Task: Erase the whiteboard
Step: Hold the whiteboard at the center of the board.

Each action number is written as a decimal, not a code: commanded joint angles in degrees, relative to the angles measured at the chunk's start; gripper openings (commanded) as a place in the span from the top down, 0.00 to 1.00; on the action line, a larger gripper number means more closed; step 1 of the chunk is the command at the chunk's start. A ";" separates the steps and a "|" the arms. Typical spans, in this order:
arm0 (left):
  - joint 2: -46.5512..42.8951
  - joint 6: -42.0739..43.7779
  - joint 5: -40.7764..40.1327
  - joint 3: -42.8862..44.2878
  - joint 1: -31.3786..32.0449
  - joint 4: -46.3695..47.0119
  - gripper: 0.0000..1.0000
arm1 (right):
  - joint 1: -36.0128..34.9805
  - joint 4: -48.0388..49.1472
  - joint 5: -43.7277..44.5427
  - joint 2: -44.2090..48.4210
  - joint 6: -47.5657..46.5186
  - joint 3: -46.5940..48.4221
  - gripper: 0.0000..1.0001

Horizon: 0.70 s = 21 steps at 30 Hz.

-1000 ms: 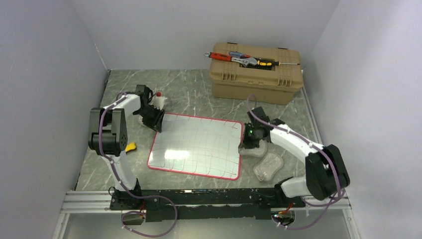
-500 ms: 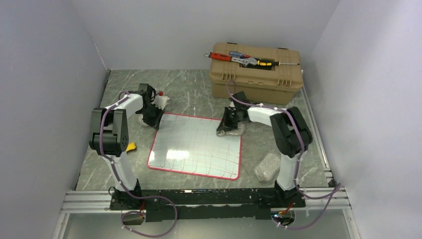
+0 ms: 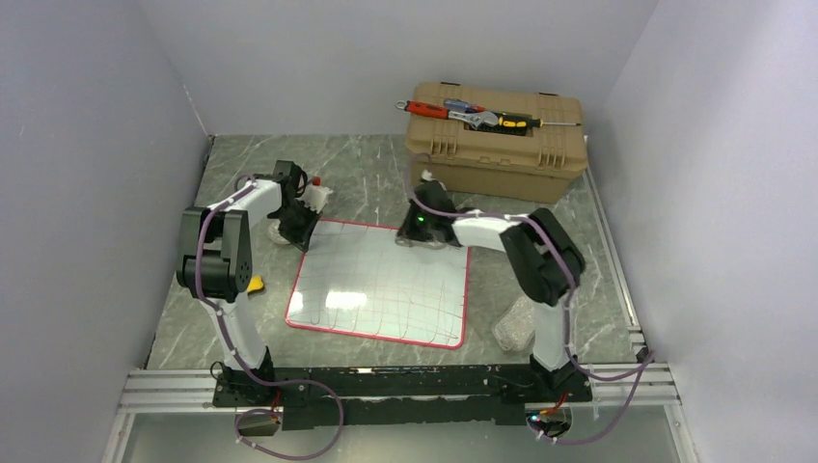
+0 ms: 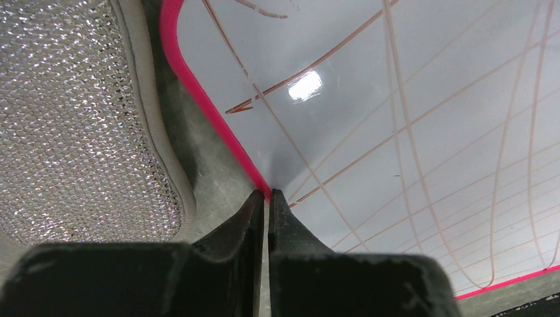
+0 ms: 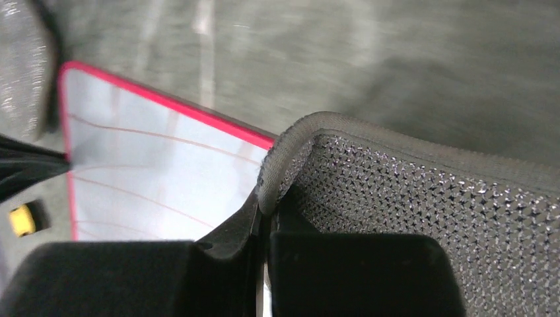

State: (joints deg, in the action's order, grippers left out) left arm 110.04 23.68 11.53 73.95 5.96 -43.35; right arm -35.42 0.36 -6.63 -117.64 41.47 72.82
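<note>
**Mid-table: scribbled whiteboard [image 3: 381, 285], held at its left edge**

It lies flat, thin red lines crossing it. At the far-left corner the left gripper [image 4: 267, 193] sits closed, seemingly pinching the red rim. The right gripper [image 5: 266, 208] clamps a grey mesh pad [image 5: 422, 218] at the far rim. Beyond stands a tan toolbox [image 3: 497, 154].

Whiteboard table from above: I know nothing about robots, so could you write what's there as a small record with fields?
Board: red-rimmed glossy whiteboard, flat on the table, covered in thin pen lines
Left fingers: closed on the board's red rim near its far left corner
Right fingers: closed on the edge of a grey sparkly mesh pad, at the board's far edge
Also on table: another mesh pad right of the board
At the back: tan plastic toolbox with hand tools on its lid
</note>
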 commanded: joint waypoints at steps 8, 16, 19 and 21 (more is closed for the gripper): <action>7.42 3.92 -2.77 -3.65 0.64 4.73 0.98 | 7.84 -0.62 13.41 3.17 -3.59 -14.01 1.00; 8.00 3.98 -2.23 -2.91 0.65 4.25 0.98 | -2.96 -3.68 4.77 -9.70 1.27 5.04 1.00; 8.21 4.13 -2.21 -2.75 0.64 4.22 0.98 | -4.89 -3.32 2.39 -11.07 2.75 7.06 1.00; 8.28 4.09 -2.07 -2.65 0.64 4.32 0.98 | -5.03 -2.72 1.01 -10.83 3.84 6.34 1.00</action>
State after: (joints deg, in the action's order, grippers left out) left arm 110.87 24.36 11.29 75.13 6.09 -44.49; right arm -37.65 5.78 2.07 -125.08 42.41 80.95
